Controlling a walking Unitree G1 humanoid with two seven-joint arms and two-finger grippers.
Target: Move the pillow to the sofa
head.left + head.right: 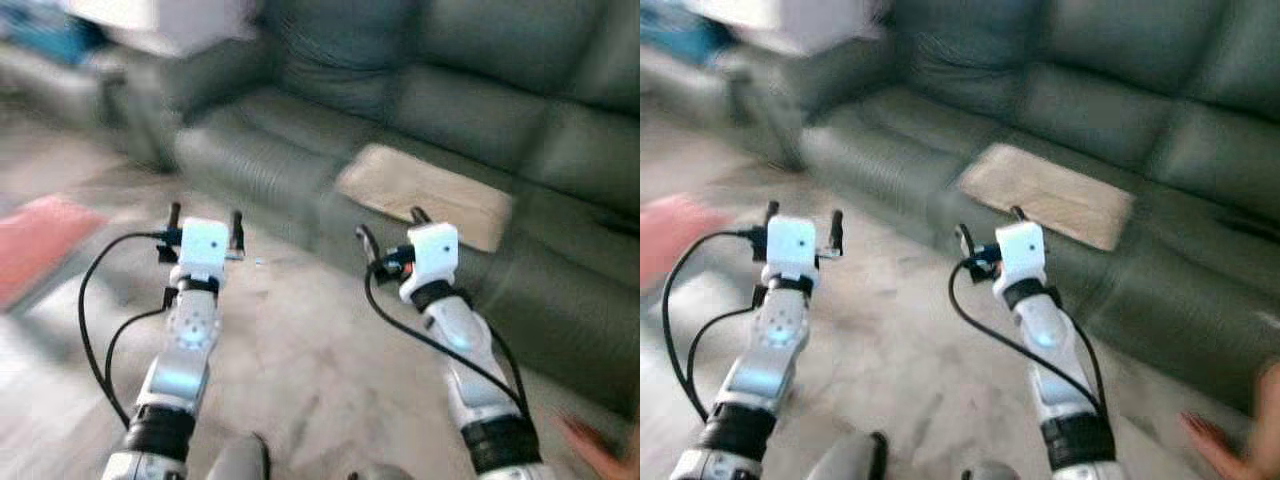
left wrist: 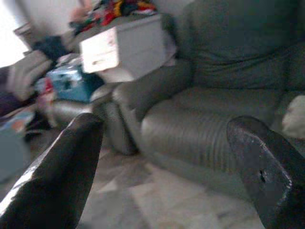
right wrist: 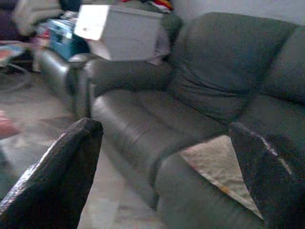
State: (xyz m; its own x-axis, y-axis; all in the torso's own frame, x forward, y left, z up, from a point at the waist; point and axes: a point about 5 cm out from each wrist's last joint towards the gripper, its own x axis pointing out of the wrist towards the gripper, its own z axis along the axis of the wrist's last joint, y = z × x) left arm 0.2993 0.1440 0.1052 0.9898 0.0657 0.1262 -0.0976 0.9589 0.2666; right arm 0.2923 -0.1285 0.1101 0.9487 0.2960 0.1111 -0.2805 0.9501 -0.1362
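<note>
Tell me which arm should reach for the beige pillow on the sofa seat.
Right. The right end effector is open and sits just in front of the beige pillow on the sofa. The left end effector, also open, is farther off to the side.

Soft even daylight, your head views smeared with motion blur, sofa and floor hazy, glare at far left, wrist views sharper, near fingers dark and unfocused

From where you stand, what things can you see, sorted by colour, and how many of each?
Dark green: 1, the sofa
Beige: 1, the pillow lying on the sofa seat
White: 1, the box on the sofa arm
Blue: 1, the bin
Red: 1, the mat
Total: 5
</note>
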